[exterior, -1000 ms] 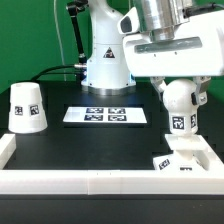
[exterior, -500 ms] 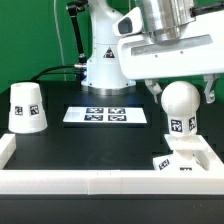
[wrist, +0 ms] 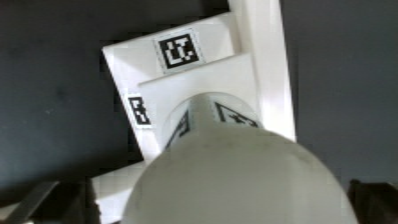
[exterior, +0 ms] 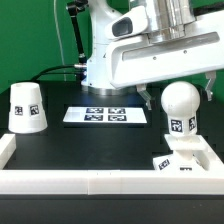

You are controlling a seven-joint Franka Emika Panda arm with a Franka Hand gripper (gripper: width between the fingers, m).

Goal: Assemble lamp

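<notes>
The white round-topped bulb (exterior: 180,108) stands upright on the flat square base block (exterior: 186,160) in the front corner at the exterior view's right. My gripper (exterior: 180,92) is open, with one finger on each side of the bulb's top, apart from it. In the wrist view the bulb (wrist: 222,160) fills the lower middle of the picture and the tagged base (wrist: 178,60) lies under it. There my gripper (wrist: 205,205) shows only as dark fingertips (wrist: 45,200) at the corners. The cup-shaped shade (exterior: 26,107) stands mouth down at the exterior view's left.
The marker board (exterior: 105,115) lies flat in the middle of the black table. The white robot pedestal (exterior: 105,62) stands behind it. A white rail (exterior: 80,181) runs along the front edge and up both sides.
My gripper was shut around the bulb a second ago. It has opened, and the bulb stays standing on the base.
</notes>
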